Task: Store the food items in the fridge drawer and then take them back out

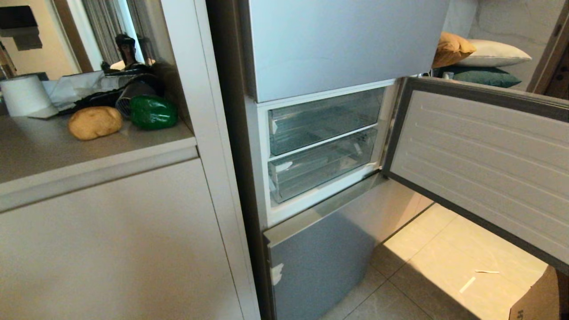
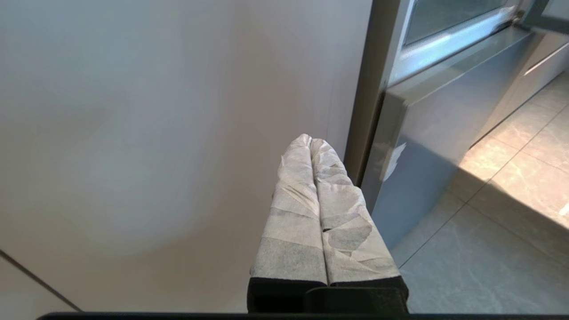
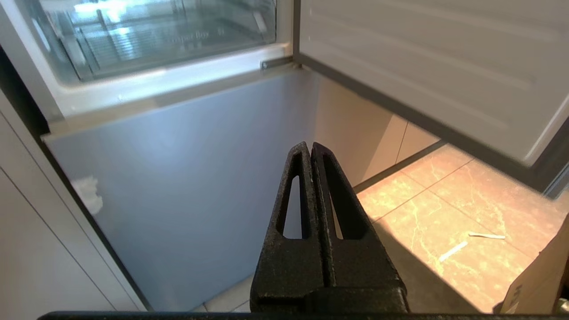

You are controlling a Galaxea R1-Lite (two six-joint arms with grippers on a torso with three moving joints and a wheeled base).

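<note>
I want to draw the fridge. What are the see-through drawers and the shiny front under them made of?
The two drawers look like clear hard plastic: you can see through them and they glint. The lower front panel looks like smooth silver-grey metal or a metal-look coating; it has a soft sheen, so I can't tell which.

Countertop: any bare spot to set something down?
Bare patch: the countertop's front strip, between its edge and the potato and green bell pepper. Crowded behind them: paper roll, crumpled paper and dark items at the back.
</note>
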